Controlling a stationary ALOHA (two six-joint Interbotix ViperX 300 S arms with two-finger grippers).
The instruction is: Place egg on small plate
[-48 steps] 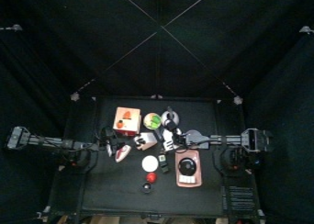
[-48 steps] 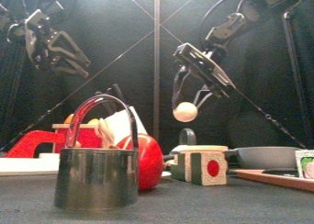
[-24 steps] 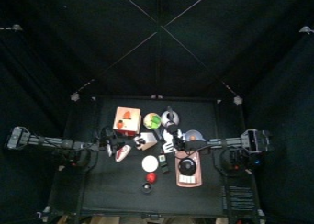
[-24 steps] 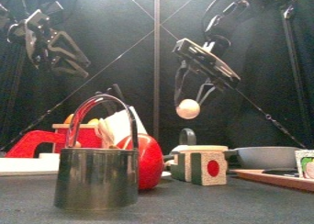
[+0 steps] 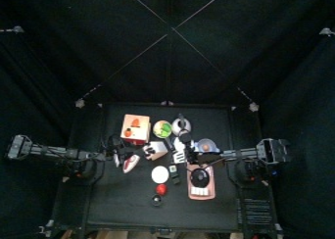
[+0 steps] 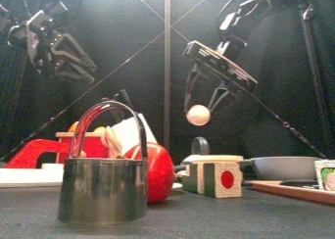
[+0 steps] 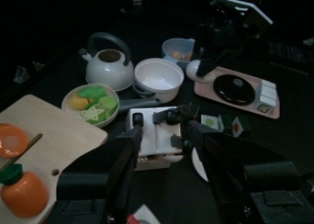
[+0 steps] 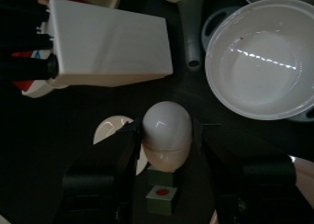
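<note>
The egg (image 6: 198, 114) hangs in the air above the table, pinched between the 2 jaws of the right gripper (image 6: 201, 108), high over the clutter in the front view. In the right wrist view the egg (image 8: 164, 130) sits lengthwise between the jaws, its narrower end toward the bottom of the picture, with a white bowl (image 8: 267, 59) to one side and a white box-like block (image 8: 106, 40) to the other.

It is probably light, smooth and rounded, so it could slip or roll in a loose grip, and if it is a real shell it would crack under a hard squeeze or a drop. The jaws press on its 2 long flanks, which looks like the sound place to hold it; a gentle set-down seems called for.

A pale curved sliver (image 8: 112, 128) just beside the egg may be the small plate's edge, but most of it is hidden behind the jaw. In the top view a small white disc (image 5: 160, 173) lies near the table's front, too small to read with certainty.

The left gripper (image 7: 167, 128) rests raised on the left, its jaws spread and holding nothing. A dice-like cube (image 6: 220, 176) and a metal basket (image 6: 104, 174) stand in the foreground.
</note>
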